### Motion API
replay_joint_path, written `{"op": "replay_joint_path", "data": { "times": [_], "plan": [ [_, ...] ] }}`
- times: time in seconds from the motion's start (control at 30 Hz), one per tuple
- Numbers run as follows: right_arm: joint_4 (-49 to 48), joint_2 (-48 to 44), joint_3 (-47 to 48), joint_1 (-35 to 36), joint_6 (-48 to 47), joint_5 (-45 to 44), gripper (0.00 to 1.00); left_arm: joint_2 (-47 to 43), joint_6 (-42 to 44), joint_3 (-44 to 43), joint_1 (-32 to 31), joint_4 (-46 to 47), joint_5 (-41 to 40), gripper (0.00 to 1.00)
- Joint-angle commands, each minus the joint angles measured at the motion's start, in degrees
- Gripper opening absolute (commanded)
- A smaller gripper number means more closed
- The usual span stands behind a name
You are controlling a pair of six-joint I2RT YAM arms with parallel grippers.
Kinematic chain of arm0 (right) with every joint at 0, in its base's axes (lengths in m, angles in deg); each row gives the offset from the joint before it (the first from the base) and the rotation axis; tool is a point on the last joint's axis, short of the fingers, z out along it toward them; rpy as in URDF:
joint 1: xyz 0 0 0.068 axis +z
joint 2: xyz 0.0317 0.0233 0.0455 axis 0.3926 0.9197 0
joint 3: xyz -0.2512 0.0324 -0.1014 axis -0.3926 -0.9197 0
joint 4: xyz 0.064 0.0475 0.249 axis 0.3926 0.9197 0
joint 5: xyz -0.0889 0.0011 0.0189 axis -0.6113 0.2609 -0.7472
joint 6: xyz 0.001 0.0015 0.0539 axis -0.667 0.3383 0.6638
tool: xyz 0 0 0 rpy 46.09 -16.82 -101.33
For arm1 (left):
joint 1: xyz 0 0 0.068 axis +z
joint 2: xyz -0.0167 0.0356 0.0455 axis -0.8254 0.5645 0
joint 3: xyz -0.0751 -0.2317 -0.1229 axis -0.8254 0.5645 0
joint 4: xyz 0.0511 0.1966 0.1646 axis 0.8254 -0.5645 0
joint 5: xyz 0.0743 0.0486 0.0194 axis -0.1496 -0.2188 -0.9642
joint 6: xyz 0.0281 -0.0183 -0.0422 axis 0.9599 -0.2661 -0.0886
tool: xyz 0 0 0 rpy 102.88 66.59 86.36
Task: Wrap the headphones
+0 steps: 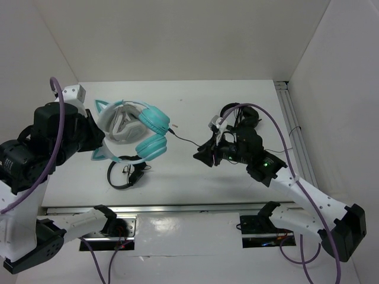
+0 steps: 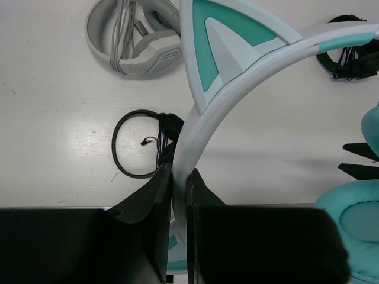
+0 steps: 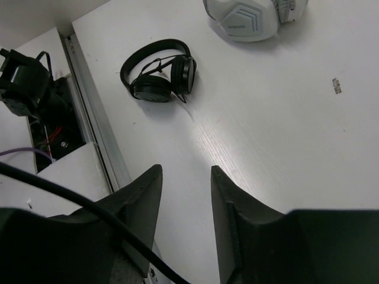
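Left claw [image 2: 179, 175] pinches smooth, curved plastic headband [image 2: 249, 70] of the headphones [image 1: 155, 120].

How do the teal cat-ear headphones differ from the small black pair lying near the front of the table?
The teal headphones are bigger, with fat earcups; the black headphones are slim. The teal headphones have cat ears, the black headphones a plain band. The left gripper pinches the teal headphones' headband; the black headphones lie untouched. Both have cables.

Teal cat-ear headphones [image 1: 155, 118], aloft, cable [image 1: 185, 139] trailing right
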Motion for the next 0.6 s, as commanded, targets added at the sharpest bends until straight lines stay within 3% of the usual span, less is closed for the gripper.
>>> {"op": "replay_joint_path", "data": {
  "times": [0.0, 0.37, 0.47, 0.57],
  "plan": [
    [-5.9, -0.8, -0.4, -0.3, 0.6, 0.3, 0.44, -1.2, -2.7, -2.0, 0.4, 3.2, -0.4, 0.0],
    [-3.2, -3.1, -2.9, -0.3, 3.7, -8.7, 0.29, -3.5, -6.2, 0.4, 0.4, 3.2, -10.7, 0.0],
    [-3.2, -4.4, -4.2, -0.3, 4.5, -11.8, 0.29, -3.5, -6.2, 0.4, 0.4, 3.2, -10.7, 0.0],
    [-2.1, -5.0, -3.7, -0.3, 5.9, -14.8, 0.01, -3.5, -6.2, 1.0, 0.4, 3.2, -10.7, 0.0]
  ]
}}
